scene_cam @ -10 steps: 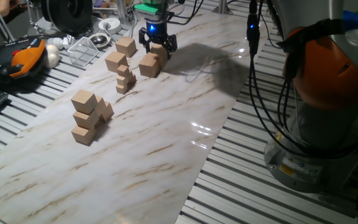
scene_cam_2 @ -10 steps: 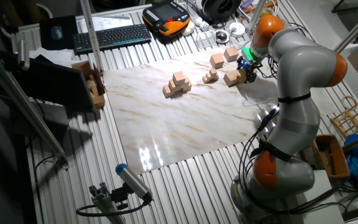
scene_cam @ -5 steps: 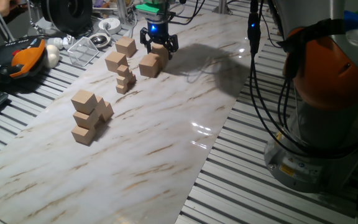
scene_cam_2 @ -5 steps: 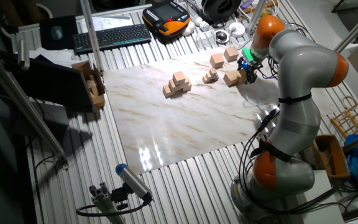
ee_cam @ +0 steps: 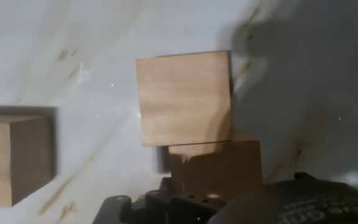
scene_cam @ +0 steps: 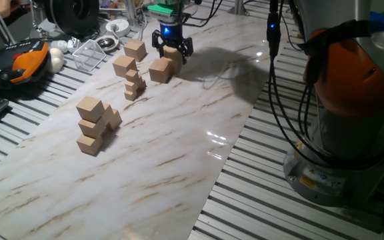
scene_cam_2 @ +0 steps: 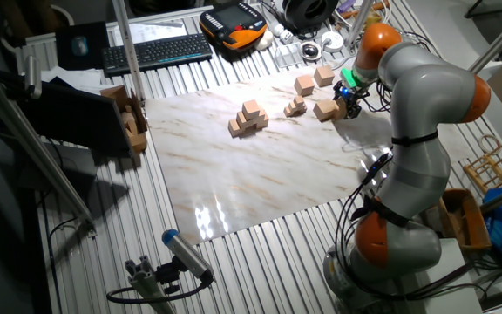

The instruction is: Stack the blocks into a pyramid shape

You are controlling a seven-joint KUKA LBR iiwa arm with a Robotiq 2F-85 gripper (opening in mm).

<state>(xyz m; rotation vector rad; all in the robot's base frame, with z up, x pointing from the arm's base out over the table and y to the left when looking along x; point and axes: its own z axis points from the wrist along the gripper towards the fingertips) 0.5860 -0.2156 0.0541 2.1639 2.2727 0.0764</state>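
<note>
At the same height as a second ago, the gripper sits over the far end of the marble table; none of the blocks has shifted. Its fingers straddle a tan block that appears to sit on or against the neighbouring block. From the fixed views it is not clear whether the jaws are clamped on that block or merely beside it. In the hand view, one block lies on the marble and a second block sits close under the camera, partly hidden by the dark gripper body.

Two more blocks stand apart near the far left edge, with a small pile of much smaller cubes just beside them. Nearer the camera stands the stepped pile, one cube on top. An orange pendant lies off the marble at left.
</note>
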